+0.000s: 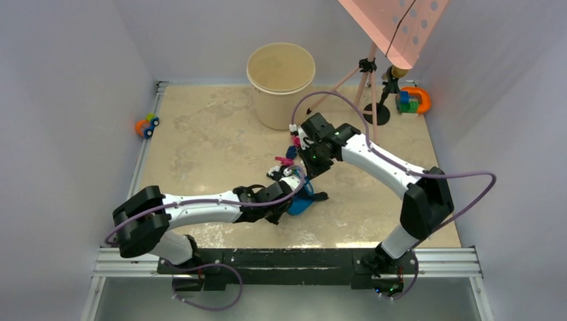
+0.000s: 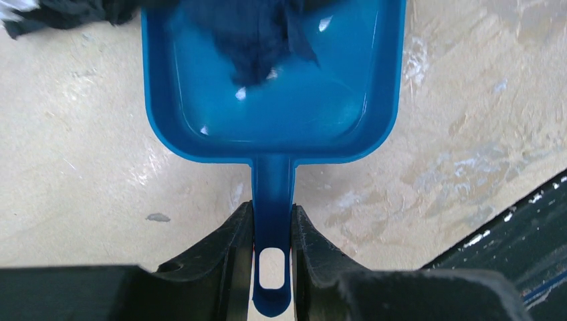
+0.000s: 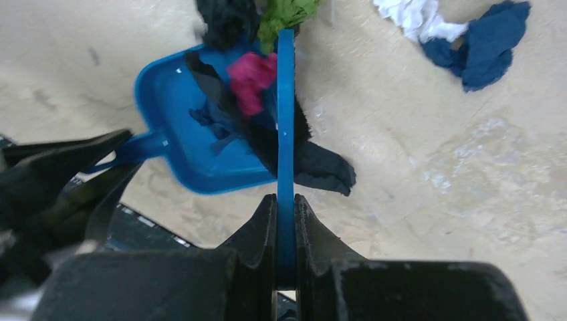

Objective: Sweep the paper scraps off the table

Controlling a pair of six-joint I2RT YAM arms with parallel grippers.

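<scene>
My left gripper is shut on the handle of a blue dustpan lying on the beige table; a dark blue scrap sits in its pan. My right gripper is shut on a thin blue sweeping tool, seen edge-on, standing at the pan's mouth. Pink, green and black paper scraps bunch against the tool, partly inside the dustpan. A black scrap lies beside the pan. White and dark blue scraps lie apart on the table. From above, both grippers meet mid-table.
A beige bucket stands at the back centre. A toy car sits at the left edge, and toy blocks with an orange ring at the back right. A tripod stand and a pink perforated panel are behind the right arm. The black front bar edges the near side.
</scene>
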